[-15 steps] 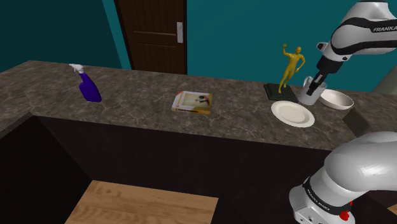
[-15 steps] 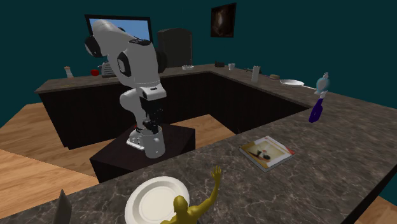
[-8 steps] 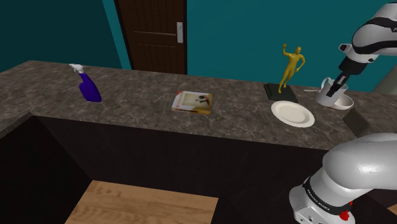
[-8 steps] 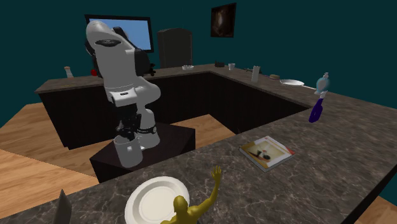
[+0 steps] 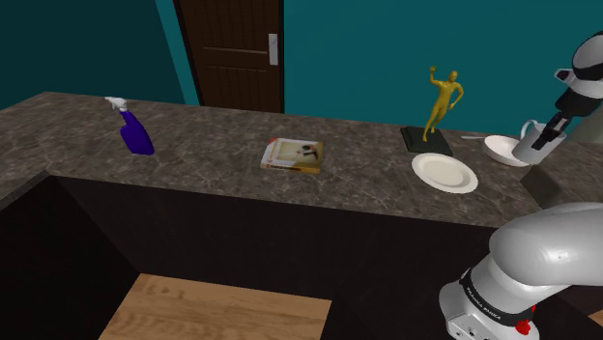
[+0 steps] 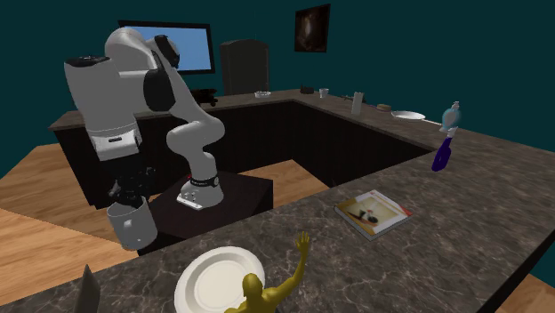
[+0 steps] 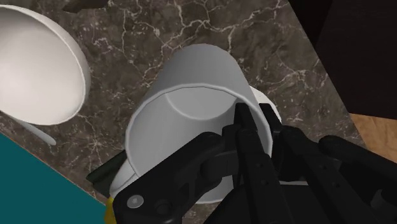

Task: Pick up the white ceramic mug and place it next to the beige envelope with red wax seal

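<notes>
The white arm point(image 6: 116, 89) rises from its stand point(image 6: 233, 197), arches high and folds back down, so that the forearm hangs nearly upright with the hand pointing down at the dark marbled surface point(image 5: 213, 135). Taking the white plate point(image 5: 445, 173) as the mark, the gripper point(image 5: 544, 138) sits well past it toward the shoulder view's right, and a white bowl point(image 5: 503, 148) lies between plate and gripper. The gripper is closed on the white mug point(image 5: 531, 153): in the wrist view its black fingers point(image 7: 249, 143) pinch the wall at the rim of the mug point(image 7: 184, 108), whose mouth faces the camera. The bowl point(image 7: 35, 70) lies close beside the mug without touching it. In the second exterior view the mug point(image 6: 135, 227) hangs upright under the gripper point(image 6: 130, 191), up and to the left of the plate point(image 6: 218, 280) and near the surface's edge. Whether its base clears the surface I cannot tell. A gold figurine point(image 5: 443, 99) stands just behind the plate. A flat book point(image 5: 293, 155) lies well off to the plate's left in the shoulder view, and a purple spray bottle point(image 5: 135, 132) is farther left still.
</notes>
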Controlling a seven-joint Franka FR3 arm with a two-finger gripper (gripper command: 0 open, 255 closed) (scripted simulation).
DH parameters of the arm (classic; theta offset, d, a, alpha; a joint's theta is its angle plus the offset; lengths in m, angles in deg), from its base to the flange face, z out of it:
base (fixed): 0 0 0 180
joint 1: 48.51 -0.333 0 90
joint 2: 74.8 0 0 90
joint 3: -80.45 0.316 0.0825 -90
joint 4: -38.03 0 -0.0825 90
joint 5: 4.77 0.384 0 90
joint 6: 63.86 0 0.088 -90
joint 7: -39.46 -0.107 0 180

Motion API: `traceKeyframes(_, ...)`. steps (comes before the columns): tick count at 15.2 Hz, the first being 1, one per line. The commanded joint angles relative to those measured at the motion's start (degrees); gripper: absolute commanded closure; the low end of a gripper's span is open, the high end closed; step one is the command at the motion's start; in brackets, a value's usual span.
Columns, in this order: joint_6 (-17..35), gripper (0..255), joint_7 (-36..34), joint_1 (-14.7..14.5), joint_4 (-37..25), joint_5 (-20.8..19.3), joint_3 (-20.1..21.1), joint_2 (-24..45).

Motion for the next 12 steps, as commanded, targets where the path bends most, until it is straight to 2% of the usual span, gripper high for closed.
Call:
traceKeyframes(1, 0.3, 255, 3.4, -0.2, -2.1, -0.3, -3.3, 1.5)
traceKeyframes(4, 0.5, 255, 8.3, -1.7, -6.1, 0.3, -8.6, 4.4)
traceKeyframes(7, 0.9, 255, 13.5, -4.4, -10.6, 1.7, -14.8, 7.9)
traceKeyframes(10, 1.2, 255, 19.1, -8.9, -15.6, 4.2, -22.9, 11.9)
traceKeyframes(12, 1.3, 255, 23.0, -13.9, -19.3, 6.4, -30.2, 14.8)
